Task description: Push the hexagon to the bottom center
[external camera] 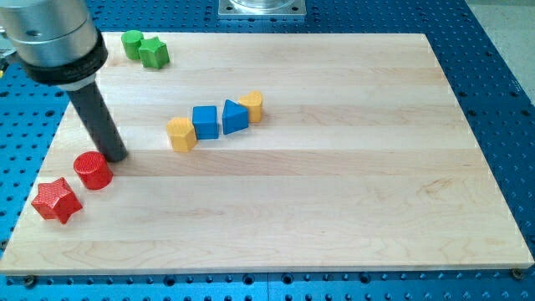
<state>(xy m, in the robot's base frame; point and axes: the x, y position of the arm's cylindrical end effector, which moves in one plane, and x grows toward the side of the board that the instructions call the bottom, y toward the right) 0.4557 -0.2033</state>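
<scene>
The yellow hexagon [180,134] lies left of the board's middle, at the left end of a short row of blocks. My tip [115,155] rests on the board to the hexagon's left, with a gap between them. It stands just above and right of a red cylinder [93,170], almost touching it. The rod rises from the tip toward the view's top left.
A blue cube [205,122], a blue triangular block [235,116] and a small yellow block [252,106] continue the row to the right of the hexagon. A red star [56,201] lies at the left edge. A green cylinder [131,42] and green star [154,53] sit at top left.
</scene>
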